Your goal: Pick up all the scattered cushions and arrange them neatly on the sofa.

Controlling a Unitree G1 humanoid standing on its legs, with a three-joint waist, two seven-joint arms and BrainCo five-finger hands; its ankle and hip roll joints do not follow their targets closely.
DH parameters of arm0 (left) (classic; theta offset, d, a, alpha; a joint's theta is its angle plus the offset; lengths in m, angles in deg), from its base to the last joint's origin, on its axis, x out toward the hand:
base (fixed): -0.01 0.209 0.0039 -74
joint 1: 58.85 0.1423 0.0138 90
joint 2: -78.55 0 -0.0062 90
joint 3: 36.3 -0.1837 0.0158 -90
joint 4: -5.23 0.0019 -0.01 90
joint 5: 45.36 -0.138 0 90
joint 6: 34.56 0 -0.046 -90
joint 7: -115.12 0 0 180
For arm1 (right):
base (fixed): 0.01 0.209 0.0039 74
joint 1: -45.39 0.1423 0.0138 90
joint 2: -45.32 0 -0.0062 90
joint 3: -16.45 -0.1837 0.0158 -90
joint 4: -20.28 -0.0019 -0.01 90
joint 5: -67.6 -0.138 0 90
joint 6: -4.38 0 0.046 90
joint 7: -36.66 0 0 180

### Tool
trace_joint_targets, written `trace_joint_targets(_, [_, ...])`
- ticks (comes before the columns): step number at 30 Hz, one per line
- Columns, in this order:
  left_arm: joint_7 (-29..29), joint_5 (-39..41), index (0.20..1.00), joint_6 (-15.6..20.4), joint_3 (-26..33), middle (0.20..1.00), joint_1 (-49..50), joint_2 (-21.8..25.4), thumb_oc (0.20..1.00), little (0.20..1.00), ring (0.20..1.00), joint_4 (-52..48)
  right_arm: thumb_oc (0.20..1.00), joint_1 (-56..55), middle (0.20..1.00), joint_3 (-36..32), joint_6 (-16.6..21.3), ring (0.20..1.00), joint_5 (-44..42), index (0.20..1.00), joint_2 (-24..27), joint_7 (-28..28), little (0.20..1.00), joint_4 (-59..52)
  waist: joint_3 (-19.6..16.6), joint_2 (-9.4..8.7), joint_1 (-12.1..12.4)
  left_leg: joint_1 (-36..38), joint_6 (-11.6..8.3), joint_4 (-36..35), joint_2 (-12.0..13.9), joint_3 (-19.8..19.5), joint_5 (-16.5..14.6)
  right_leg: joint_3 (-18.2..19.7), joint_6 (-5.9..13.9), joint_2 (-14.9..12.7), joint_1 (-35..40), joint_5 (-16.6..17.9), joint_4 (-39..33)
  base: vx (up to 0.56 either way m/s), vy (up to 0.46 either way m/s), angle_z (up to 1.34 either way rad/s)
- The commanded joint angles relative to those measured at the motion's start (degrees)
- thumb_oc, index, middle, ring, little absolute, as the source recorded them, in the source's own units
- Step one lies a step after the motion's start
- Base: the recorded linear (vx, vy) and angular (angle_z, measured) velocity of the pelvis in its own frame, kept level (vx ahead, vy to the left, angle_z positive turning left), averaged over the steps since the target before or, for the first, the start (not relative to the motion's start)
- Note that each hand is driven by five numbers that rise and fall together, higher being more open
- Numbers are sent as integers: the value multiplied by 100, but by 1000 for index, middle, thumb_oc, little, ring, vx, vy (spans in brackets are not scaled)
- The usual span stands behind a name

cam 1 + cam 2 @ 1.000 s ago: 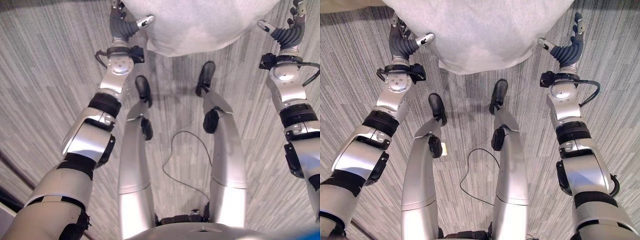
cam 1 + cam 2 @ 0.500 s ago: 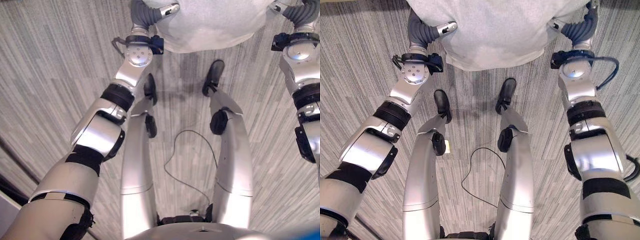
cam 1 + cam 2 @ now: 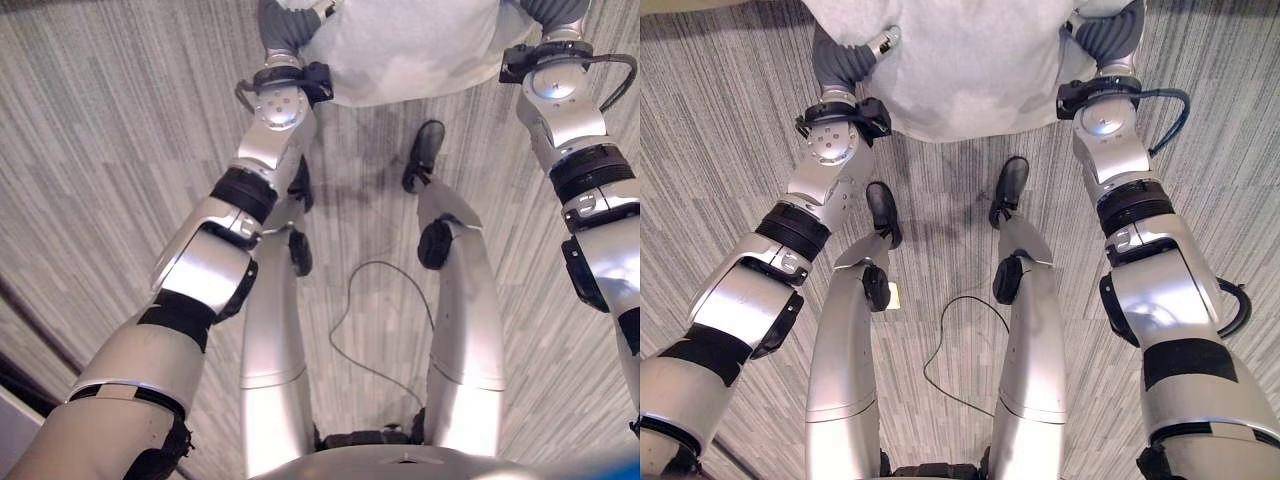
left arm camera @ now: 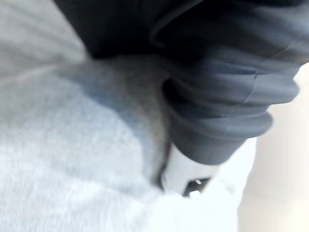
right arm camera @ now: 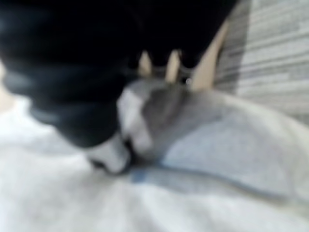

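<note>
1. Floor (image 3: 720,160): grey carpet with a fine streaked pattern, lying under everything else in the head views.

2. Cushion (image 3: 970,70): large, pale grey-white, soft plush cover. It sits at the top of the head views, between the two hands and above the carpet; its near edge curves downward in the middle. Whether its far part rests on anything cannot be told. In the left wrist view the fabric (image 4: 72,159) dents inward where the thumb meets it; in the right wrist view the fabric (image 5: 217,159) folds in the same way under the thumb there.

3. Left hand (image 3: 845,62): set against the cushion's left edge, dark ribbed cover toward the camera. The thumb, dark with a silver tip, lies on top of the fabric and presses into it, as the left wrist view shows close up (image 4: 190,176). The fingers are hidden behind the cushion, so their spread or curl cannot be told.

4. Right hand (image 3: 1105,35): set against the cushion's right edge, opposite the left hand, dark cover toward the camera. In the right wrist view (image 5: 108,154) the thumb presses into the fabric. The fingers show as dark shapes past the cover, too blurred to tell whether they curl or lie straight.
</note>
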Motion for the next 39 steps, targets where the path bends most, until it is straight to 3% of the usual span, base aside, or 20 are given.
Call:
trace_joint_targets(1, [223, -139, 200, 781, -188, 200, 745, -643, 200, 200, 200, -972, 200, -224, 200, 364, 799, 200, 288, 200, -1070, -301, 200, -1226, -1407, 173, -70, -550, -220, 31, 143, -678, -55, 209, 978, -7, -214, -698, 676, -33, 35, 5])
trace_joint_targets(6, [282, -563, 200, 687, -159, 200, 1194, -495, 200, 200, 200, -1566, 200, -862, 200, -19, 886, 200, 442, 200, -970, -290, 200, -2077, -1492, 166, -127, 357, -246, -470, 120, -641, -16, 54, 980, 22, 641, -681, 335, -23, 20, 7])
trace_joint_targets(9, [375, -1219, 200, 571, -219, 200, 1619, -311, 200, 200, 200, -2133, 200, -1531, 200, -334, 962, 200, 520, 200, -854, -372, 200, -2812, -1529, 113, -172, 1148, -288, -839, 108, -636, -24, -25, 979, 26, 1414, -660, -21, -15, -1, 1])
trace_joint_targets(10, [418, -1296, 200, 571, -174, 200, 1768, -302, 200, 200, 200, -2325, 200, -1736, 200, -430, 965, 200, 594, 200, -821, -391, 200, -3012, -1537, 88, -190, 1299, -297, -1037, 100, -643, 194, -68, 926, 3, 1589, -465, -241, 0, 0, 0])
trace_joint_targets(11, [414, -1298, 200, 564, -174, 200, 1788, -306, 200, 200, 200, -2333, 200, -1756, 200, -429, 957, 200, 598, 200, -824, -391, 200, -3021, -1552, 97, -184, 1406, -320, -1032, 123, -650, 18, -61, 974, 20, 1676, -634, -194, -32, -8, 2])
trace_joint_targets(12, [439, -1342, 200, 601, -101, 200, 2035, -289, 200, 200, 200, -2622, 200, -2109, 200, -561, 984, 200, 681, 200, -773, -433, 200, -3393, -1584, 50, -205, 1752, -332, -1257, 113, -672, 204, -134, 929, -28, 2049, -438, -477, 10, -6, 6])
trace_joint_targets(14, [468, -1327, 200, 621, -82, 200, 2196, -304, 200, 200, 200, -2746, 200, -2302, 200, -623, 983, 200, 736, 200, -720, -459, 200, -3534, -1597, 33, -208, 1981, -343, -1382, 110, -680, 225, -165, 929, -50, 2283, -409, -602, -3, -14, 6])
trace_joint_targets(15, [566, -1273, 200, 649, -58, 200, 2502, -303, 200, 200, 200, -3035, 200, -2697, 200, -745, 964, 200, 903, 200, -656, -474, 200, -3834, -1633, 0, -210, 2484, -374, -1629, 90, -686, 245, -221, 939, -78, 2760, -383, -856, 61, -36, 3])
trace_joint_targets(18, [675, -1288, 200, 651, -48, 200, 2856, -268, 200, 200, 200, -3291, 200, -3192, 200, -857, 949, 200, 1043, 200, -626, -538, 200, -4076, -1672, -43, -198, 3087, -395, -1924, 63, -674, 274, -308, 947, -89, 3316, -375, -1089, 70, -27, 11])
trace_joint_targets(23, [1071, -1353, 200, 646, 22, 200, 4282, -268, 200, 200, 200, -3918, 200, -4906, 200, -1150, 967, 200, 1140, 200, -869, -913, 200, -4722, -1776, -142, -137, 5095, -443, -2746, 70, -523, 359, -535, 963, 34, 5268, -391, -1859, 156, -31, 2])
trace_joint_targets(24, [1071, -1353, 200, 644, 19, 200, 4288, -264, 200, 200, 200, -3924, 200, -4914, 200, -1153, 964, 200, 1141, 200, -872, -914, 200, -4729, -1772, -144, -145, 5117, -438, -2792, 63, -529, 401, -547, 964, 32, 5295, -356, -1904, 135, -20, 3])
trace_joint_targets(28, [1303, -1329, 200, 568, 144, 200, 5281, -156, 200, 200, 200, -3947, 200, -5925, 200, -1344, 906, 200, 1171, 200, -928, -1181, 200, -4778, -1917, -175, -132, 6448, -544, -3240, 248, -319, 427, -679, 930, 232, 6671, -504, -2298, 210, -48, 10])
trace_joint_targets(34, [1516, -1377, 200, 461, 365, 200, 6021, -40, 200, 200, 200, -3824, 200, -6637, 200, -1569, 841, 200, 1224, 200, -920, -1365, 200, -4777, -2235, -228, -155, 7090, -729, -3164, 435, -112, 649, -672, 777, 595, 7713, -661, -2805, 141, -80, 6])
trace_joint_targets(35, [1559, -1320, 200, 416, 460, 200, 6204, -55, 200, 200, 200, -3810, 200, -6814, 200, -1595, 825, 200, 1197, 200, -912, -1430, 200, -4780, -2300, -271, -115, 7094, -763, -2787, 456, -120, 769, -689, 694, 698, 8065, -704, -3046, 104, -94, 1])
trace_joint_targets(38, [1590, -1243, 200, 388, 563, 200, 6500, -119, 200, 200, 200, -3809, 200, -6951, 200, -1643, 781, 200, 1203, 200, -901, -1467, 200, -4815, -2299, -317, -53, 7068, -710, -2299, 393, -51, 739, -739, 659, 716, 8423, -721, -3261, 72, -38, 9])
trace_joint_targets(39, [1590, -1247, 200, 364, 575, 200, 6566, -132, 200, 200, 200, -3808, 200, -6974, 200, -1666, 779, 200, 1204, 200, -923, -1467, 200, -4803, -2333, -339, -40, 7070, -637, -2373, 326, 9, 598, -736, 677, 695, 8469, -711, -3293, 41, 7, 5])
